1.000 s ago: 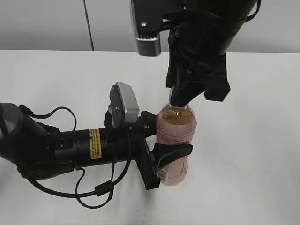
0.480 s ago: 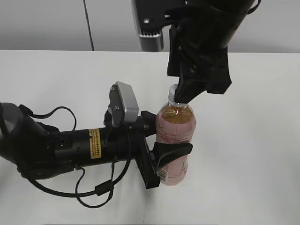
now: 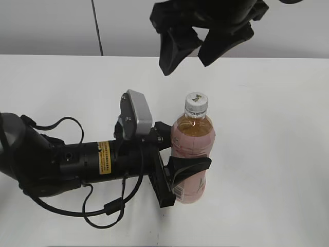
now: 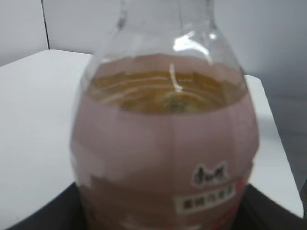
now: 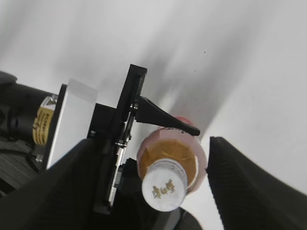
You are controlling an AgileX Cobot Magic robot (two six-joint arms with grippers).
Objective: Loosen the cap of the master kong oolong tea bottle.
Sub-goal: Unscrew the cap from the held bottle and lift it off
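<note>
The bottle [image 3: 191,154] stands upright on the white table [image 3: 267,128], clamped around its middle by the left tool [image 3: 180,154]. The cap [image 3: 196,101] sits on its neck — the right tool [image 3: 187,54] hangs above, fingers spread, touching nothing.

Slanted exterior view, close level left-wrist view, downward right-wrist view, all sharing bottle [image 3: 191,154].

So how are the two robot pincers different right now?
The left pincer is low, lying sideways, shut around the master kong oolong tea bottle. The right pincer hangs high above the cap, open, touching nothing. The left points across the table; the right points downward. Both are black.
</note>
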